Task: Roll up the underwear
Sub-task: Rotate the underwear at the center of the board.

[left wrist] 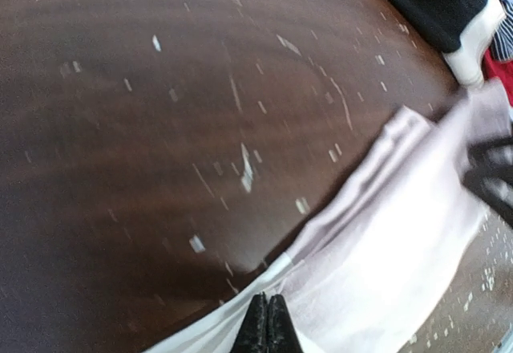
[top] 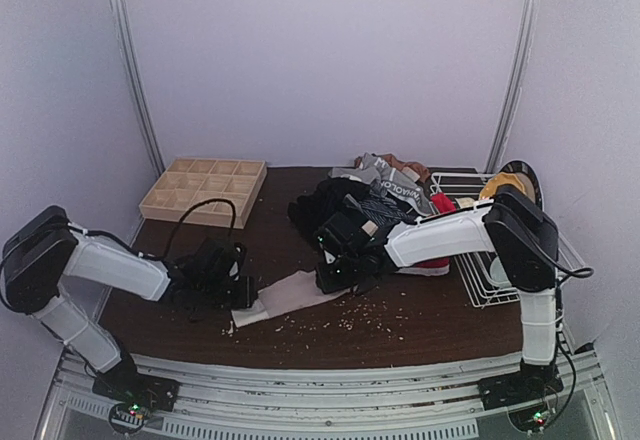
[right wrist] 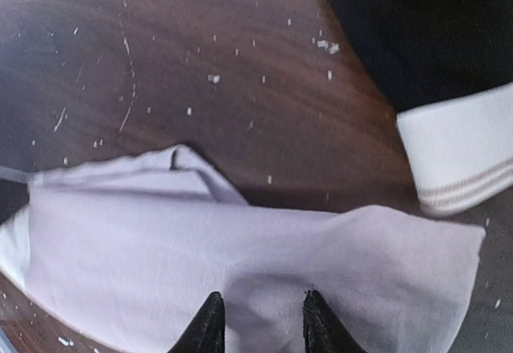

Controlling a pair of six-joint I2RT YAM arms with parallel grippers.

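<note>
Pink underwear point(top: 287, 297) creased flat; left tool point(left wrist: 267, 329) closed at edge; right tool point(right wrist: 260, 322) part-open, empty

White capital letters run along the dark waistband point(top: 405, 196) of one pair in the heap of underwear point(top: 365, 205), too small and blurred to read reliably.
</note>
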